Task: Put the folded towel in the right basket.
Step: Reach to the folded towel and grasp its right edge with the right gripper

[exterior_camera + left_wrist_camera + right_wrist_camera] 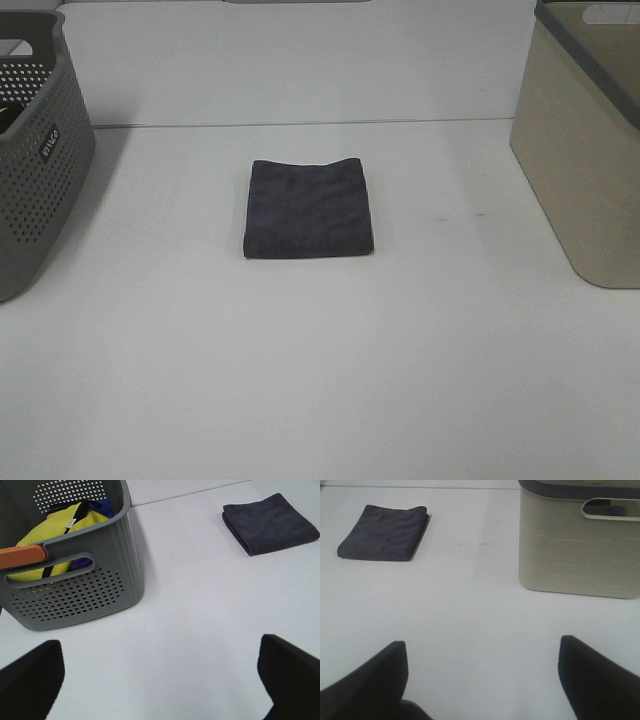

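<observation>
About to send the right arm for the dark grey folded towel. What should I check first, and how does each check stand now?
1. The dark grey folded towel lies flat and folded on the white table: ok.
2. Nothing rests on or touches the towel: ok.
3. The right gripper is open and empty: ok.
4. The left gripper is open, empty, clear of the towel: ok.
5. The beige plastic basket on the right stands upright: ok.
6. Free room inside that basket: cannot tell.
</observation>
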Tool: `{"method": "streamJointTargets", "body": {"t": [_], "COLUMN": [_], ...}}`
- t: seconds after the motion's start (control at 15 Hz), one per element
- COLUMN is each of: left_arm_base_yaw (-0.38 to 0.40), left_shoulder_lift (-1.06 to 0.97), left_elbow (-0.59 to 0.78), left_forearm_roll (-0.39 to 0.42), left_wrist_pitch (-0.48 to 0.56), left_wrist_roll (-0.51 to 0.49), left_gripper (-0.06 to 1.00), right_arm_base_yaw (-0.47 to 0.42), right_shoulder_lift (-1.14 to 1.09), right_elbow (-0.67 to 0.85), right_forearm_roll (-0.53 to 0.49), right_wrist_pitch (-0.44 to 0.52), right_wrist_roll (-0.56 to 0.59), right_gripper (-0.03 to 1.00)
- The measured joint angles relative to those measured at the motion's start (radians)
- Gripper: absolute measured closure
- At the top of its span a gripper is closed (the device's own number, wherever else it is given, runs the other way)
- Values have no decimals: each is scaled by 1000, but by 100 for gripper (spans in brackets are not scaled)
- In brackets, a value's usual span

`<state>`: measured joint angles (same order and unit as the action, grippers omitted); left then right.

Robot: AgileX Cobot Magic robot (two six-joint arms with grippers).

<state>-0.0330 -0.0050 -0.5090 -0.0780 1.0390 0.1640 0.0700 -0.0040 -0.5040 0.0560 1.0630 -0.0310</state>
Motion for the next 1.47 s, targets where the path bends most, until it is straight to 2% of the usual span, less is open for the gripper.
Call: {"method": "streamJointTargets", "body": {"t": [1.27, 1.4, 1.47], "left_arm_base_yaw": [0, 0, 0], "left_shoulder_lift": [0, 0, 0], "left_elbow": [0, 0, 0], "left_forearm_roll": [0, 0, 0], "left_wrist_pitch": [0, 0, 0], "left_wrist_roll": [0, 0, 0], "left_gripper": [-4, -4, -4], "right_arm_base_yaw": [0, 0, 1], "right_shoulder_lift": [0, 22, 73], "right_elbow": [0, -12, -25], "right_forearm_roll": [7, 22, 29], "right_wrist_pitch": [0, -35, -84], "right_wrist_roll": [0, 0, 0], "right_gripper": [20, 20, 20]}}
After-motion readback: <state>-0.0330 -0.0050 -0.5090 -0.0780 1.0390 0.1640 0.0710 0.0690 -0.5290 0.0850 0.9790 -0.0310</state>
